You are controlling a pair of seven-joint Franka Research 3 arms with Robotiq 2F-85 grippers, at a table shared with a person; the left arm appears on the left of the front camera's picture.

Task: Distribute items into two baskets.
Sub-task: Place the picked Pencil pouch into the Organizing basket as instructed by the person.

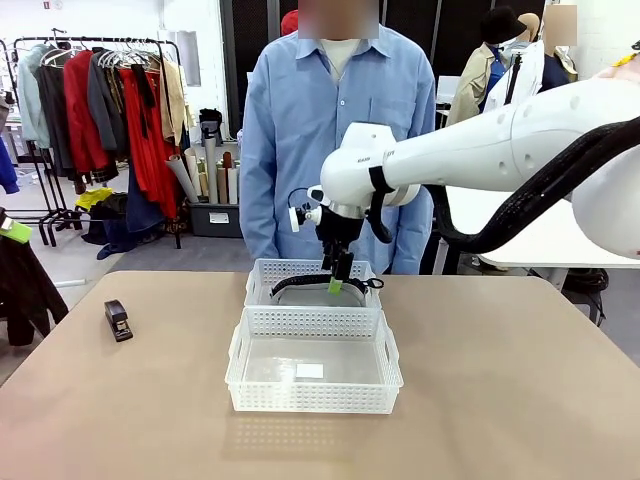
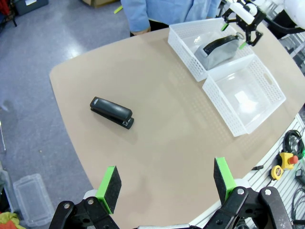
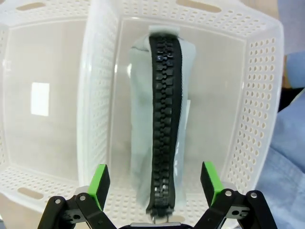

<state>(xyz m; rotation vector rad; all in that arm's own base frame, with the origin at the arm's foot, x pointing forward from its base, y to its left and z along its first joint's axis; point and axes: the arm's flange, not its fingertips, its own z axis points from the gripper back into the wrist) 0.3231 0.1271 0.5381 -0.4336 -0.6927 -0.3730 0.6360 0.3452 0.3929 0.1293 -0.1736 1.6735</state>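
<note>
Grey waist bag [image 3: 140, 119] lying in the far basket [image 1: 262, 272], black zip facing up. Right gripper [image 1: 335, 287] just above it, fingers spread wide on either side, gripping nothing. Near basket [image 1: 310, 398], with small white label, set against the far one. Black stapler [image 1: 118, 320] on the table [image 1: 500, 380], well left of both baskets. Left gripper [image 2: 167, 183] raised above the table, fingers wide, holding nothing.

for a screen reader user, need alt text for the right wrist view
A grey soft fabric waist bag with a black zip lies in a white perforated plastic basket, framed by the open green-padded jaws of the right gripper above it. A matching basket with a small white label sits beside it.
</note>
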